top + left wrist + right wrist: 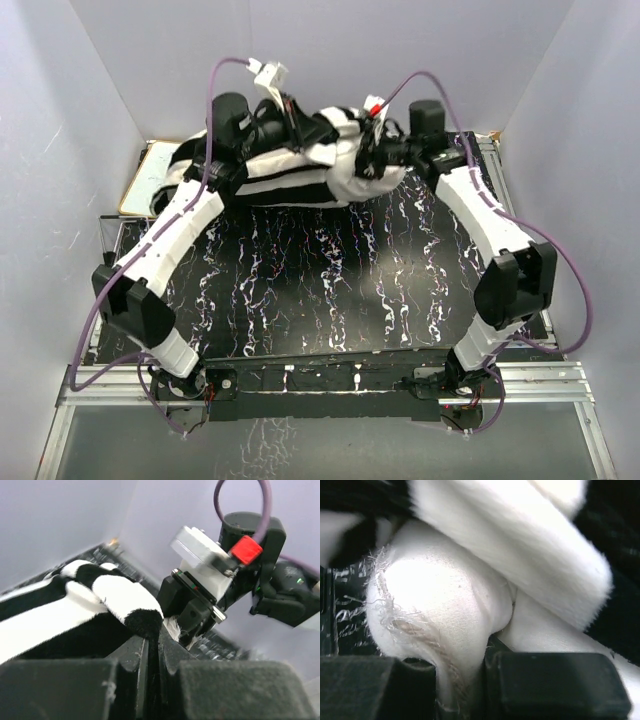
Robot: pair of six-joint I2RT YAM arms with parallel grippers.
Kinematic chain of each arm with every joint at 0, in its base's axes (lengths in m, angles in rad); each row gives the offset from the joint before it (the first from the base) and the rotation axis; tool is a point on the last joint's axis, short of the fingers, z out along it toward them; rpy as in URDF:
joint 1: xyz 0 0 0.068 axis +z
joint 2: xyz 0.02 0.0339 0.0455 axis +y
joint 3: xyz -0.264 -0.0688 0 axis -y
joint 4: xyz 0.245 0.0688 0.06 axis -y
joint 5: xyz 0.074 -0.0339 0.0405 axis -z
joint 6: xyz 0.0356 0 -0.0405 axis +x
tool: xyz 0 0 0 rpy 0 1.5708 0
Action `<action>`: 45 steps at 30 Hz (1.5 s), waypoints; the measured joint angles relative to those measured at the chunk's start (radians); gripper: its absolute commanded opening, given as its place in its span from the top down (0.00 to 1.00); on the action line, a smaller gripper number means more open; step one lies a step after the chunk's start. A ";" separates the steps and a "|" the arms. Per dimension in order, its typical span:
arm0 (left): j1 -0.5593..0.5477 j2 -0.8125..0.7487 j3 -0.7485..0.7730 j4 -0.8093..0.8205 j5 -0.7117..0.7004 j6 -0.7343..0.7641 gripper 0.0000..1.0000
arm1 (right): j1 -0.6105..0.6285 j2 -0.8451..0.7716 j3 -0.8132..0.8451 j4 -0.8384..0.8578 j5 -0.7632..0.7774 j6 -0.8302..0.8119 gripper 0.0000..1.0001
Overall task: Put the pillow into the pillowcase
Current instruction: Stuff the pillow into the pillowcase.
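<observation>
- Top external view: the pillowcase [280,185], black and white striped, is held up bunched above the far part of the table [320,290], which is black with white streaks.
- The pillow [352,168] shows as a plain white bulge at the right end of the pillowcase. The rest of it is covered by striped cloth or hidden by the arms.
- A board [150,175] with a pale frame lies at the far left corner, just beside the pillowcase.
- The left arm [180,225] and right arm [490,215] both reach to the far edge and meet over the bundle, close together.
- Left wrist view: the left gripper [152,647] has its fingers closed to a thin slit. The black end of a striped fold runs down to their tips and appears caught there.
- In the same view the striped cloth fills the left side, and the other arm's wrist stands just beyond the fold. A tuft of frayed white cloth shows at its lower end.
- Right wrist view: the right gripper [462,667] is clamped on the pillow, with a rounded lump of smooth white fabric with a frayed edge pinched between the two fingers.
- A plush white band of pillowcase crosses above that lump, touching it, with black pile beyond it at the right edge.
- The streaked table surface is visible at the left edge of that view, beside the pinched fabric.
</observation>
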 measured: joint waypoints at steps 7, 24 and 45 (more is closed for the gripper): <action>-0.002 0.171 0.304 0.251 0.149 -0.345 1.00 | -0.065 -0.081 0.303 0.001 -0.057 0.071 0.88; -0.117 -0.004 0.007 0.582 0.207 -0.512 1.00 | -0.077 -0.130 0.504 -0.243 -0.036 -0.314 0.78; -0.108 -0.665 -0.290 -0.348 -0.117 -0.067 0.49 | 0.186 -0.343 -0.173 -0.187 -0.032 -1.004 0.81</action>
